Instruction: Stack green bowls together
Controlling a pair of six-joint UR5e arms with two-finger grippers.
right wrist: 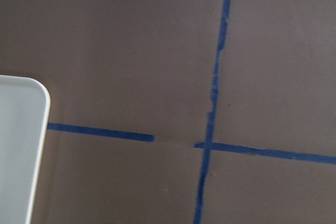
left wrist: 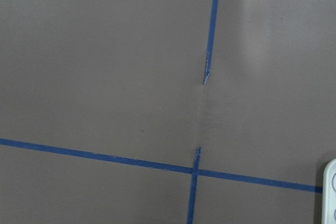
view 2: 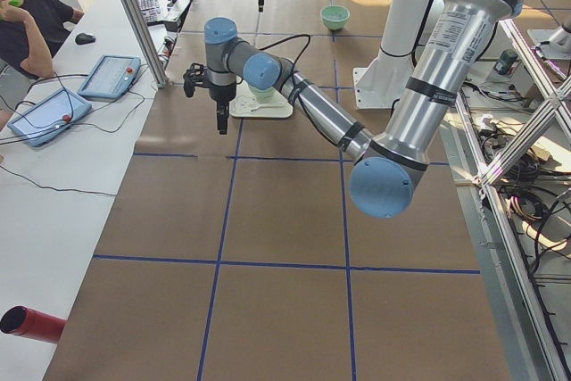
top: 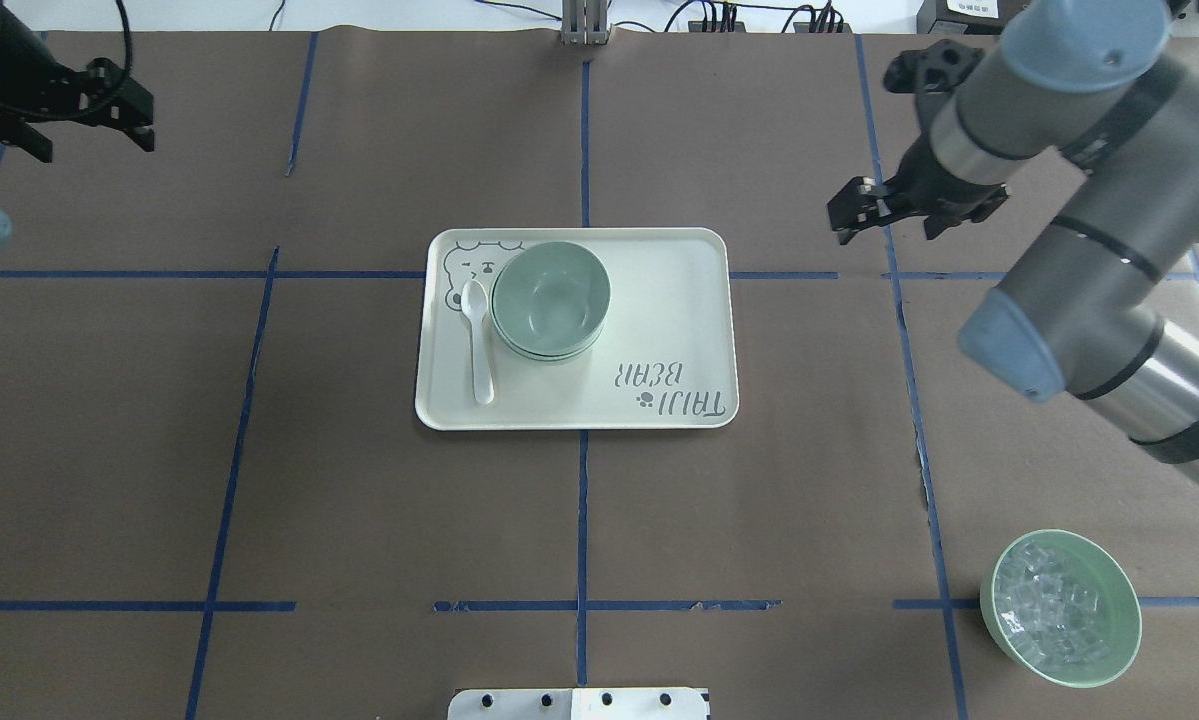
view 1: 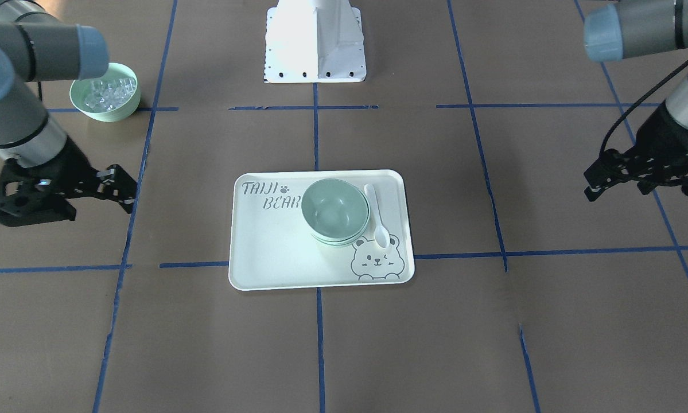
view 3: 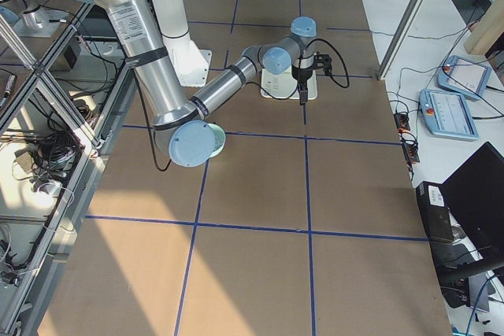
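Note:
The green bowls [view 1: 335, 209] sit nested in one stack on the cream tray [view 1: 275, 258], toward its bear-picture end; the stack also shows in the overhead view [top: 551, 298]. Only the top bowl's inside and the rims below it show. My left gripper [top: 144, 120] hangs over bare table far to the tray's left, open and empty; it also shows in the front view [view 1: 589, 184]. My right gripper [top: 839, 220] is open and empty, off the tray's right end, and shows in the front view [view 1: 127, 189]. Both wrist views show only table and a tray corner.
A white spoon [top: 478, 340] lies on the tray beside the stack. A green bowl of clear cubes [top: 1061, 607] stands on the table near my right arm's base side. Blue tape lines cross the brown table. The robot's white base plate [view 1: 315, 51] is behind the tray.

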